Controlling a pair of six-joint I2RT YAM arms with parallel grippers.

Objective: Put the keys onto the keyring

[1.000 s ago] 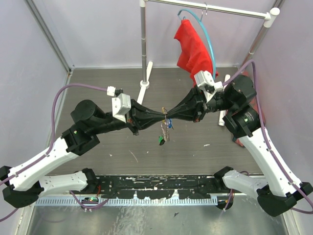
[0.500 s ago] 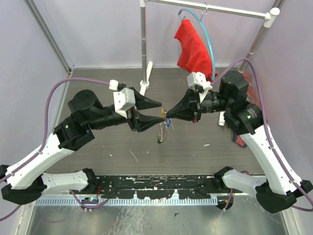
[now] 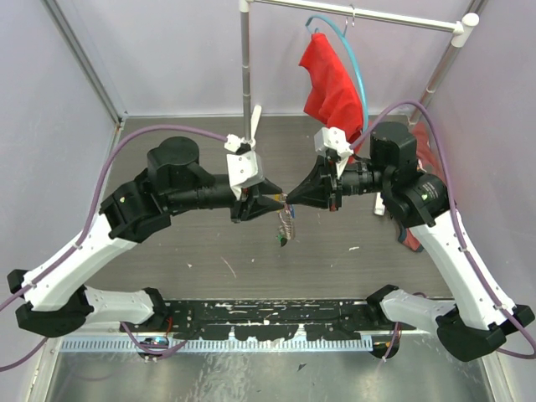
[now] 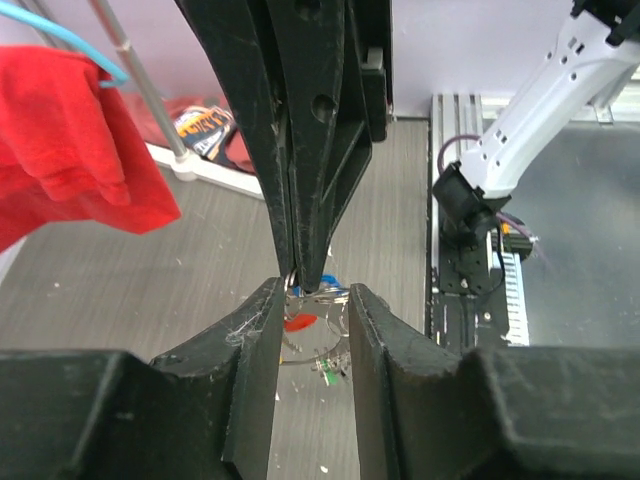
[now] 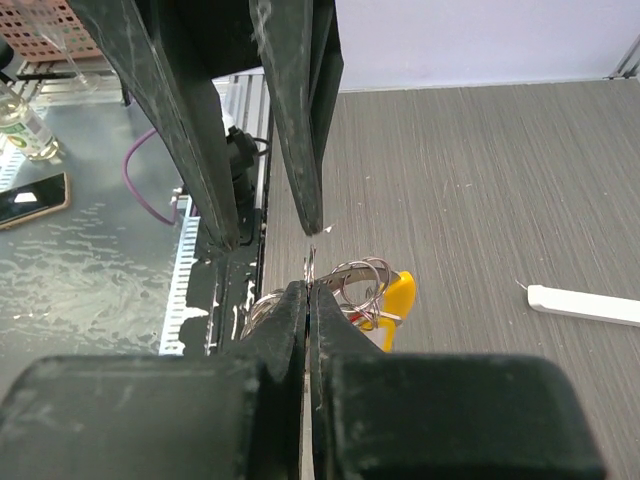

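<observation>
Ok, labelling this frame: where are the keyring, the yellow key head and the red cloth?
keyring (image 5: 355, 267), right wrist view, grey metal loop.
yellow key head (image 5: 398, 296), right wrist view, plastic middle.
red cloth (image 3: 328, 84), top external view, hanging middle.

Overhead view looking down, wrist views close, facing each other, sharing keyring (image 5: 352, 272)

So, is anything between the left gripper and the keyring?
Nothing visible does. The left gripper is open, the keyring showing in the gap between its jaws, pinched by the shut right gripper. The keys hang beneath.
</observation>
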